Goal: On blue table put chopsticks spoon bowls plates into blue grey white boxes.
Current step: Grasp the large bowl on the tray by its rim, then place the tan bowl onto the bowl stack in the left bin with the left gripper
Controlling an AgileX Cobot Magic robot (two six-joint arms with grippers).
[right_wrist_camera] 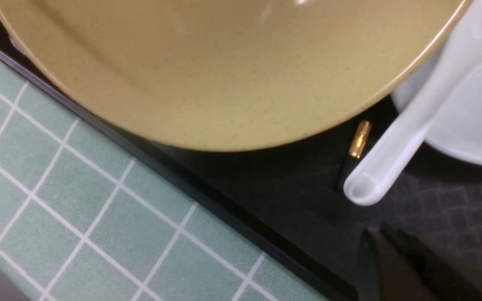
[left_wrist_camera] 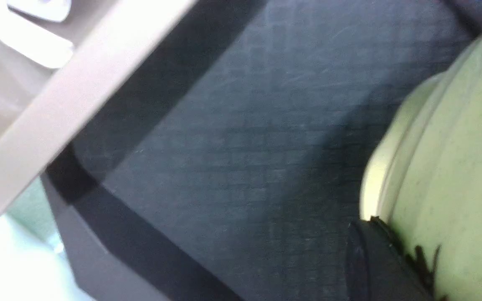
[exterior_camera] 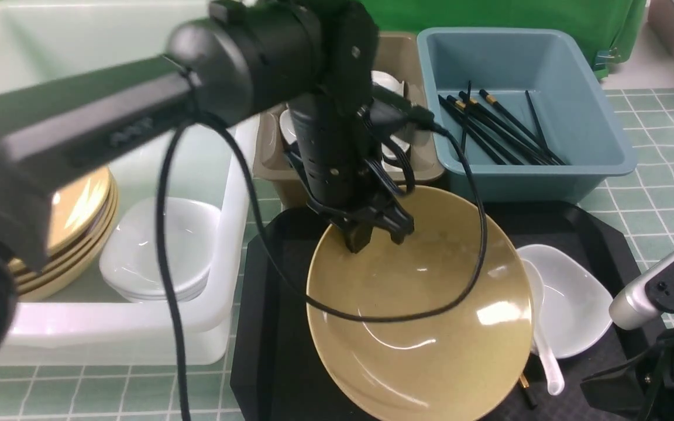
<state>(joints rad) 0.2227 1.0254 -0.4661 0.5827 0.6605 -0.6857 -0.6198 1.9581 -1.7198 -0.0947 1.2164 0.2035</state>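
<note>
- We see the big yellow bowl (exterior_camera: 419,304) on the black tray (exterior_camera: 272,327), its near rim staying within the tray's front edge.
- The left gripper (exterior_camera: 372,231) is clamped on the bowl's far rim, one finger (left_wrist_camera: 375,259) pressed against the outer wall.
- Just beside the bowl, on the robot's right, the white spoon (exterior_camera: 544,345) lies against a white plate (exterior_camera: 571,304).
- One chopstick (right_wrist_camera: 359,140) pokes out from under the bowl, gold band showing.
- The right gripper (right_wrist_camera: 391,267) hovers near the spoon's handle; its jaws are shut.
- The white tub (exterior_camera: 220,234) holds stacked bowls (exterior_camera: 74,234) and plates (exterior_camera: 155,251).
- The grey bin (exterior_camera: 267,146) stands behind the arm, and the blue bin (exterior_camera: 577,134) holds chopsticks (exterior_camera: 501,128).
- All rest on the worktop (exterior_camera: 653,199).
</note>
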